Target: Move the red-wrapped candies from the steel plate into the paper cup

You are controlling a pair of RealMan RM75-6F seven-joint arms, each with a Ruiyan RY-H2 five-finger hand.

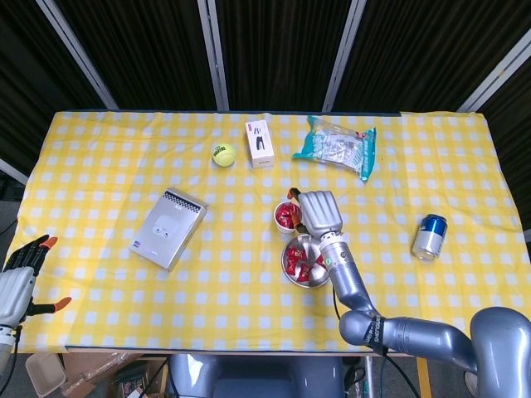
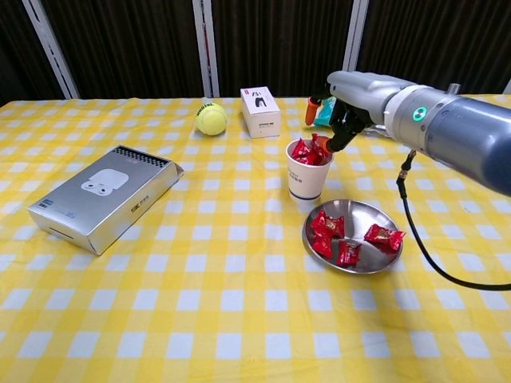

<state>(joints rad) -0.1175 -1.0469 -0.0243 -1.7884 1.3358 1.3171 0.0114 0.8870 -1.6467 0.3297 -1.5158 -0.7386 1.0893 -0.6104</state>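
The white paper cup point(image 2: 306, 182) stands mid-table with red-wrapped candies heaped at its mouth point(image 2: 307, 152). Just to its front right, the steel plate point(image 2: 375, 259) holds several red candies point(image 2: 327, 226). My right hand point(image 2: 342, 120) hovers over the cup's far-right rim, its orange-tipped fingers point(image 2: 310, 111) spread apart, and I see no candy between them. In the head view the same hand point(image 1: 319, 211) covers part of the cup point(image 1: 284, 217) and the plate point(image 1: 292, 271). My left hand point(image 1: 18, 280) hangs open off the table's front left corner.
A silver box point(image 2: 104, 195) lies at the left. A tennis ball point(image 2: 211, 120) and a small white box point(image 2: 260, 112) sit behind the cup. A teal snack bag point(image 1: 336, 147) lies at the back and a drink can point(image 1: 430, 235) stands at the right.
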